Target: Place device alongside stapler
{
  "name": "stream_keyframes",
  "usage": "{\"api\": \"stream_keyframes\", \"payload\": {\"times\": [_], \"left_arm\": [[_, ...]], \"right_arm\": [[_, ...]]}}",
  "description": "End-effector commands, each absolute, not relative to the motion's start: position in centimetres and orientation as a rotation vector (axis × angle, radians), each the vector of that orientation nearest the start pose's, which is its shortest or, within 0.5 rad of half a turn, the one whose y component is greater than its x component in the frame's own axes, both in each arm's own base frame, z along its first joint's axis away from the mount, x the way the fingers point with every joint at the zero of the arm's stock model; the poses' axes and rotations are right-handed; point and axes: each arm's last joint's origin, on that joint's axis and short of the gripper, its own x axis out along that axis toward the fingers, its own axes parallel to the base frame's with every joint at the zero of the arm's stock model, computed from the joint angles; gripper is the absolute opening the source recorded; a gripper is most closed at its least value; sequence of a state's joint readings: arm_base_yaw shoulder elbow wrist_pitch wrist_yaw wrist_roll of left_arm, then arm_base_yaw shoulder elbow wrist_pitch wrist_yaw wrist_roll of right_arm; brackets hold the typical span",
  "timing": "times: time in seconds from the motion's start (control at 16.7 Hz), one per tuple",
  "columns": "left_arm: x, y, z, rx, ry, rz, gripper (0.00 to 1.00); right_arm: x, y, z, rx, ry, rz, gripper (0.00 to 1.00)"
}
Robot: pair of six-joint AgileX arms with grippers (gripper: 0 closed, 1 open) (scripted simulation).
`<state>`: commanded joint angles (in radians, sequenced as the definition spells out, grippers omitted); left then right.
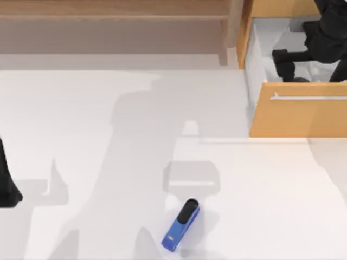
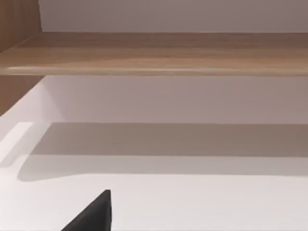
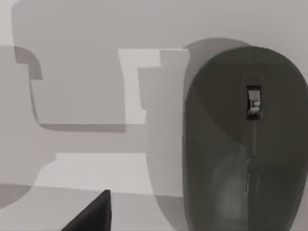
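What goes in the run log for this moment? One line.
right gripper: inside open drawer, above device | stapler: on table | left arm: parked, left edge

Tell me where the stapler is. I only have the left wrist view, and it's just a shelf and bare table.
Observer: The stapler lies near the table's front edge, about midway across, in the top view.
Operator: And the device?
Observer: The device is close under the right wrist camera, on a pale floor.
Operator: Where is that arm?
Observer: The right gripper is reaching into the open drawer at the table's back right, so the device appears to be in there. The left arm is parked at the table's left edge.
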<state>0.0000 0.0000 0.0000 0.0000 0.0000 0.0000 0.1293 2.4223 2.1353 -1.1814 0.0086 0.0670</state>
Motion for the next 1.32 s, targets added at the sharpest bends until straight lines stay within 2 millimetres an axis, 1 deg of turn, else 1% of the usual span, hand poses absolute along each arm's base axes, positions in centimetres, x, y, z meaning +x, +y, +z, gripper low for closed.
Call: {"api": "stream_keyframes", "payload": {"times": [0.6,0.9,1.02,1.26,1.32], "left_arm": [[10.6,-0.1,16.0,0.000,0.000,0.000,1.00],[10.6,-0.1,16.0,0.000,0.000,0.000,1.00],[10.6,-0.1,16.0,0.000,0.000,0.000,1.00],[10.6,-0.1,16.0,0.000,0.000,0.000,1.00],[10.6,-0.1,16.0,0.000,0.000,0.000,1.00]], "right_arm": [[48.4,6.9,14.7,-0.053,1.468,0.064,1.00],[48.4,6.9,14.2,-0.052,1.460,0.064,1.00],[48.5,7.0,13.5,-0.052,1.467,0.064,1.00],[48.5,7.0,13.5,-0.052,1.467,0.064,1.00],[48.5,7.0,13.5,-0.052,1.467,0.064,0.92]]}}
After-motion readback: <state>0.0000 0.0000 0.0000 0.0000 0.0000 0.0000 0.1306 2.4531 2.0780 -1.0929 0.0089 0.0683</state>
